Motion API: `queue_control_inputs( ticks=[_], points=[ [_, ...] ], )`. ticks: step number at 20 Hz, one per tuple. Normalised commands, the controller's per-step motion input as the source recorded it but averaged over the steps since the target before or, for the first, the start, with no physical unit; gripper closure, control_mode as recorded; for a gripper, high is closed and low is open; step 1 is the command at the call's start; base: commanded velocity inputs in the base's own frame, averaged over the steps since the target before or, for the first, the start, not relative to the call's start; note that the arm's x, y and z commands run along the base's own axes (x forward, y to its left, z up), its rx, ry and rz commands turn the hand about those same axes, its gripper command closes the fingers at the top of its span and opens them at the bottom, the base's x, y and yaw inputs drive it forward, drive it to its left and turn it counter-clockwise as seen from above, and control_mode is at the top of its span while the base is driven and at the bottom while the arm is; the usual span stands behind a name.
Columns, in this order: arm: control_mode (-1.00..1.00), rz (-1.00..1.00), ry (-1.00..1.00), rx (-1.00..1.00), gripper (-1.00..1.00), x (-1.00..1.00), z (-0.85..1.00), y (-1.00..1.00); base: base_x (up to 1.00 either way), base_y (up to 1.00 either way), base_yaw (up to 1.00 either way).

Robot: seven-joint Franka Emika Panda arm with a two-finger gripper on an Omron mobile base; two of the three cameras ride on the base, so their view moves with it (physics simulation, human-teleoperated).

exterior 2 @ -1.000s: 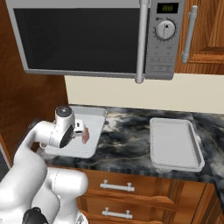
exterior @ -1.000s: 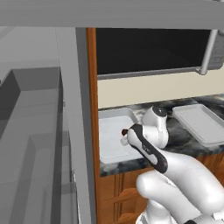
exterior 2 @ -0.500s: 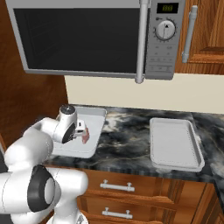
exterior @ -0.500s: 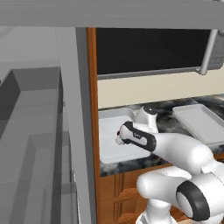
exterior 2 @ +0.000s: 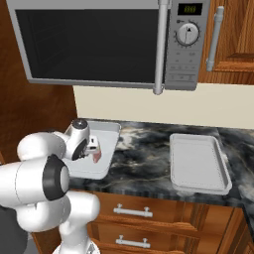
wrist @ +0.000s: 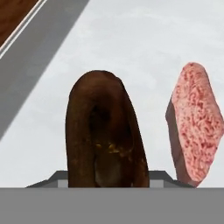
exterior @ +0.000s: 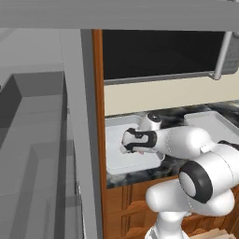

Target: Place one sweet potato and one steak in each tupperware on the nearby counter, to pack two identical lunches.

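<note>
In the hand view the dark brown sweet potato (wrist: 104,131) stands with its long axis running straight up from the bottom edge, between where the finger tips would rise, its rounded end pointing away from the camera; the gripper (exterior 2: 93,148) has its fingers drawn in close on this lump, gripping it at the near end. Just to its right in that view a steak (wrist: 194,124) shows edge-on and tall, its long axis roughly parallel to the potato's, the marbled pink face turned toward the camera's right, apart from the potato by a narrow strip of pale tray floor. Whether the steak lies on the tray floor or leans cannot be told from this angle. Both pieces are over the left tupperware (exterior 2: 110,133), which sits on the counter (exterior 2: 144,158) under the microwave (exterior 2: 109,42), beside the wooden side panel; in the right base view the pink slab shows just below the gripper, inside that tray's rim. The second tupperware (exterior 2: 198,163) lies well apart to the right on the same stone top, its long axis running away from the robot, with nothing visible inside it
</note>
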Motion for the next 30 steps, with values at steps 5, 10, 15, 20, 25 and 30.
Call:
queue_control_inputs(
  ticks=[5, 10, 15, 20, 25, 30],
  points=[
    [-1.00, 0.00, 0.00, 0.00, 1.00, 0.30, -0.31, 0.00, 0.00, 0.00, 0.00],
    [-1.00, 0.00, 0.00, 0.00, -1.00, 0.11, -0.08, 0.01, 0.00, 0.00, 0.00],
    [-1.00, 0.00, 0.00, 0.00, -1.00, 0.00, 0.00, 0.09, 0.00, 0.00, 0.00],
    [-1.00, 0.00, 0.03, 0.00, -1.00, 0.03, 0.04, 0.18, 0.00, 0.00, 0.00],
    [-1.00, -0.08, 0.05, 0.00, -1.00, -0.10, 0.49, -0.38, 0.00, 0.00, 0.00],
    [-1.00, -0.10, 0.06, 0.00, -1.00, -0.13, 0.93, -0.75, 0.00, 0.00, 0.00]
  ],
)
